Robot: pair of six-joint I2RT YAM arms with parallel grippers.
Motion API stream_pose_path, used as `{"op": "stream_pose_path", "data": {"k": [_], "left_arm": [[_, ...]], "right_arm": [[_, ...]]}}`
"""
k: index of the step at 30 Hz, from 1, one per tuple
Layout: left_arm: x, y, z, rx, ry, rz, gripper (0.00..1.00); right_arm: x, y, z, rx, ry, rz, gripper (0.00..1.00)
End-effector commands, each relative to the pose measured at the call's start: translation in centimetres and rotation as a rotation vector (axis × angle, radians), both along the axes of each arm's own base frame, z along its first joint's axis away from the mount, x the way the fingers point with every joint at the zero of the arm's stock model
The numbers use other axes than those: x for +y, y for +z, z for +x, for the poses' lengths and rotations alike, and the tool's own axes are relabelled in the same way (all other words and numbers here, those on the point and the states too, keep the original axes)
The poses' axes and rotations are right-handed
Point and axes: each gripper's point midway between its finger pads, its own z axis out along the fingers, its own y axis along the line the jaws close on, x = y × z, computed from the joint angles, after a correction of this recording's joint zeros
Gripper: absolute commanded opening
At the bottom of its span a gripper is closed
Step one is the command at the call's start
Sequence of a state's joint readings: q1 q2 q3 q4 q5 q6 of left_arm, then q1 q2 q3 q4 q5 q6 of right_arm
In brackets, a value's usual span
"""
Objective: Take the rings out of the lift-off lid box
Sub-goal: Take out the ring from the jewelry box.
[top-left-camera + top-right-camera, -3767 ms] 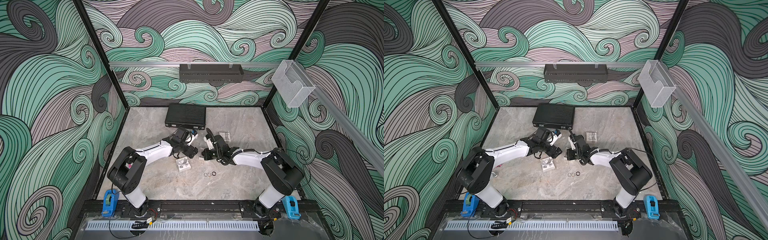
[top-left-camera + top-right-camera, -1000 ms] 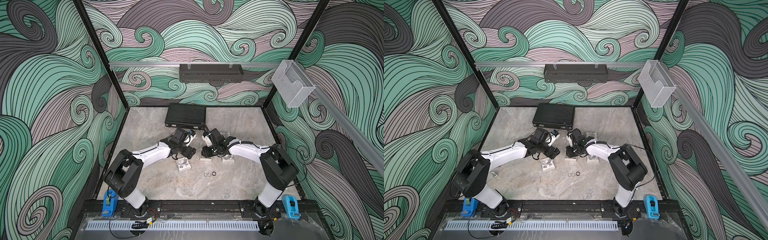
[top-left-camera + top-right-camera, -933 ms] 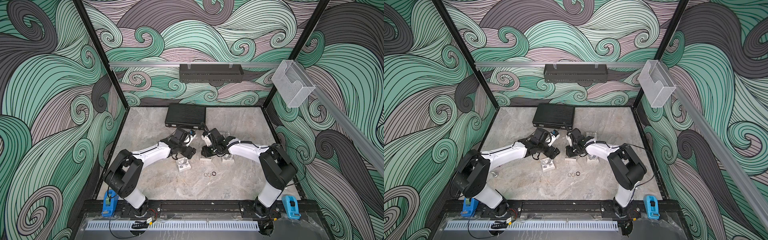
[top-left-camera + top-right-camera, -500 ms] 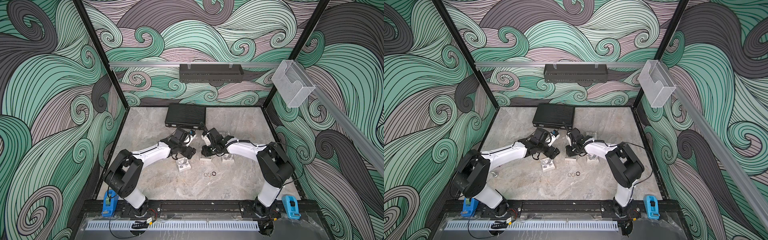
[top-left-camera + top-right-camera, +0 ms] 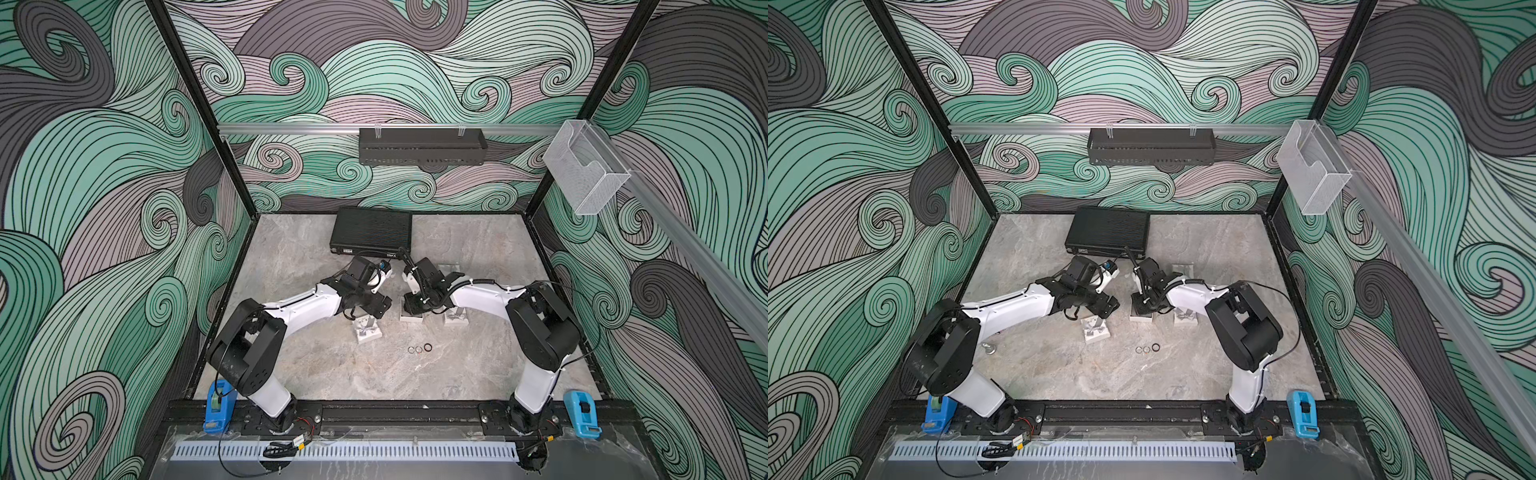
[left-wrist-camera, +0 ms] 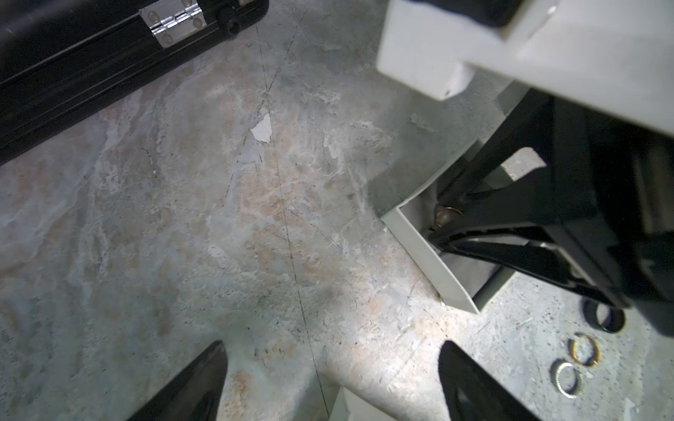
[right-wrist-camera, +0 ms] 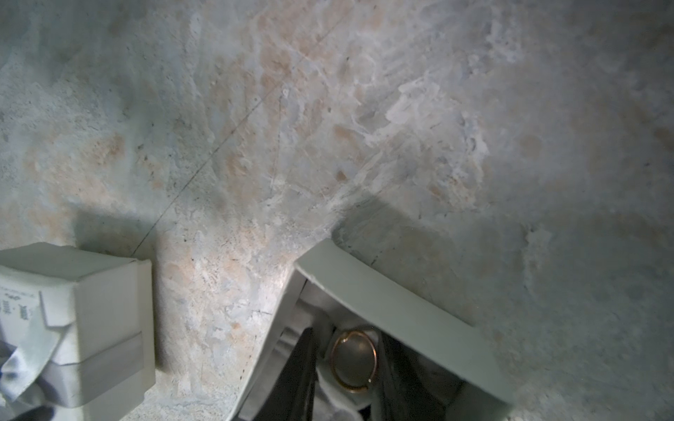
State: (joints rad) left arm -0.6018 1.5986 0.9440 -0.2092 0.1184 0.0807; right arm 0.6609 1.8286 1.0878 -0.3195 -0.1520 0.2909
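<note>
My right fingers [image 7: 295, 379] are down in the open box [image 7: 383, 291], narrowly flanking a gold ring [image 7: 353, 359]. Gripped? I can't tell. My left fingers [image 6: 189, 390] are spread wide, empty.

The left pincer [image 6: 332, 344] hangs wide open beside the right pincer [image 7: 347, 335], which points down, jaws narrowly apart.

You have a mottled grey tabletop [image 5: 332, 374], teal-and-mauve swirled walls [image 5: 104, 208], and a black ring [image 5: 428, 346] at three o'clock of two pale rings [image 5: 411, 350].

Marbled grey table [image 5: 332, 374] carries a black case [image 5: 371, 230], white boxes [image 5: 367, 330] and three loose rings [image 5: 419, 349].
</note>
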Motion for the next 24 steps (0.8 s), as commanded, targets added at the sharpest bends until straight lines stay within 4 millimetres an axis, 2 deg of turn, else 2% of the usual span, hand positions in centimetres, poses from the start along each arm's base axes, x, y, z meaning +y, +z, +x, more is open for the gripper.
{"op": "stream_pose_path", "data": {"k": [1, 8, 17, 24], "left_arm": [[0.3, 0.9, 0.1, -0.023, -0.005, -0.002, 0.92], [0.4, 0.8, 0.0, -0.021, -0.006, 0.000, 0.92], [0.3, 0.9, 0.1, -0.024, -0.006, -0.001, 0.92], [0.3, 0.9, 0.1, -0.024, -0.005, -0.001, 0.92]], "right_arm": [[0.0, -0.2, 0.2, -0.003, 0.001, -0.021, 0.29], [-0.2, 0.2, 0.2, -0.011, 0.002, -0.025, 0.26], [-0.1, 2.4, 0.7, -0.060, 0.007, -0.005, 0.24], [-0.5, 3.5, 0.2, -0.058, 0.012, -0.012, 0.23]]}}
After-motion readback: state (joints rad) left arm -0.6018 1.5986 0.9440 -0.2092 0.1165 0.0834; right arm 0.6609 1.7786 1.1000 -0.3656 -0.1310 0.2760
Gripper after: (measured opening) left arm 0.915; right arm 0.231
